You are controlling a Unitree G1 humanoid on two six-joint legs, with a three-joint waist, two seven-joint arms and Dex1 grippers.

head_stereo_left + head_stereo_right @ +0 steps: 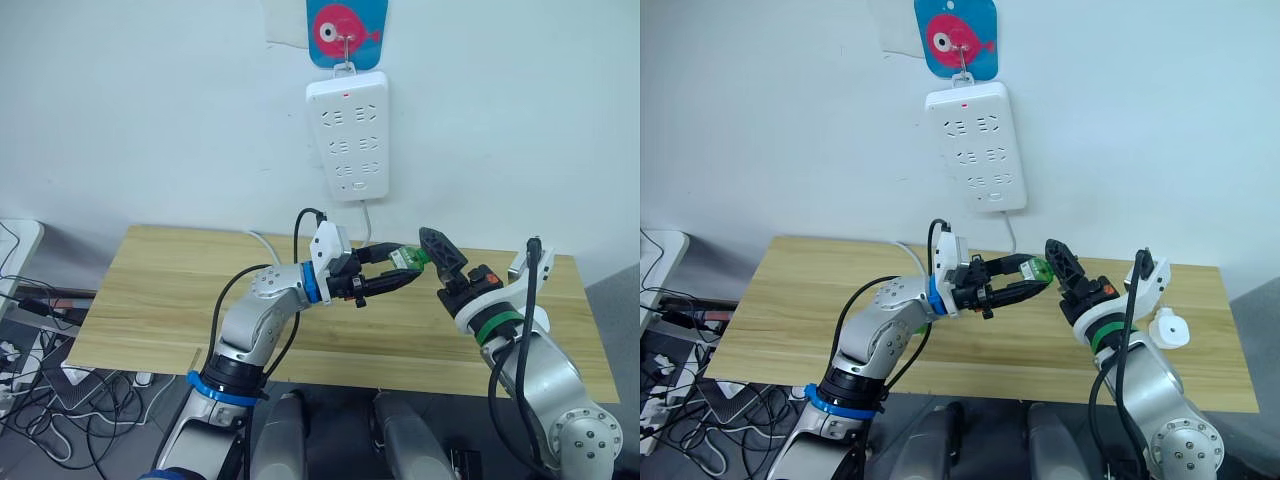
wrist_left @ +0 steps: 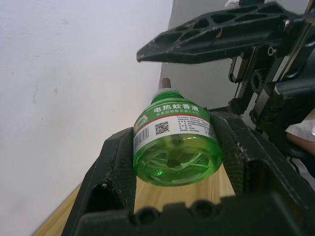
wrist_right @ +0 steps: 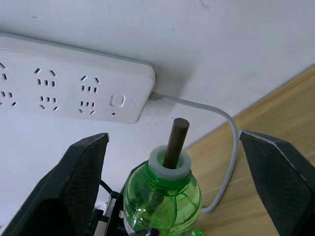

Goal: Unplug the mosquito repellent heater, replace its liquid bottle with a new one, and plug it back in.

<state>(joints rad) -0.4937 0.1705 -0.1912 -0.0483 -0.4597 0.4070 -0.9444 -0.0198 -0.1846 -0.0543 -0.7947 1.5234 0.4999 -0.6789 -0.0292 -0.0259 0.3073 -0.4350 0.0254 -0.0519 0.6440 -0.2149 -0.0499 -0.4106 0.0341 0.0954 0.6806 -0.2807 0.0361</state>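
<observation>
The liquid bottle (image 2: 174, 142), small, translucent green and labelled, has a bare dark wick (image 3: 175, 140) rising from its white collar. My left gripper (image 1: 408, 268) is shut on its body and holds it in the air over the wooden table (image 1: 160, 290), wick pointing toward my right arm. My right gripper (image 1: 438, 255) is open, its two black fingers spread wide on either side of the bottle's neck without touching it. A white rounded object, apparently the mosquito repellent heater (image 1: 1168, 328), lies on the table behind my right forearm, partly hidden.
A tall white power strip (image 1: 348, 135) hangs on the wall under a blue fish hook, sockets unoccupied, its white cable (image 3: 224, 147) dropping to the table. Loose cables lie on the floor at the left (image 1: 40, 350).
</observation>
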